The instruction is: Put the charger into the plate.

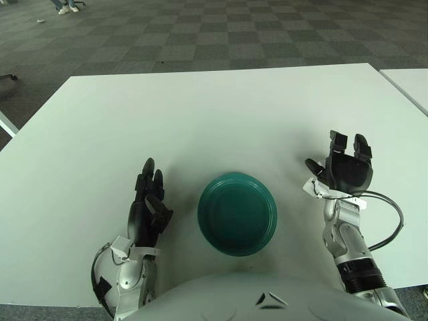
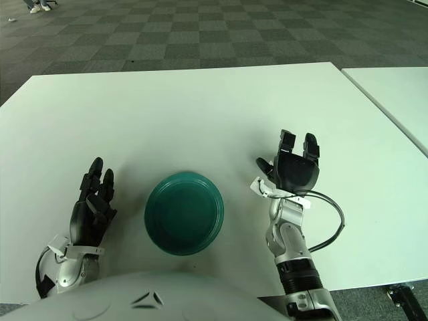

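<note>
A dark green round plate sits on the white table near its front edge, and nothing lies in it. No charger shows in either view. My left hand shows to the left of the plate, fingers stretched forward and holding nothing. My right hand shows to the right of the plate, raised with fingers spread, palm open and empty. Both hands are apart from the plate.
A black cable loops out from my right wrist over the table. A second white table stands at the far right, with a gap between. Grey chequered carpet lies beyond the table's far edge.
</note>
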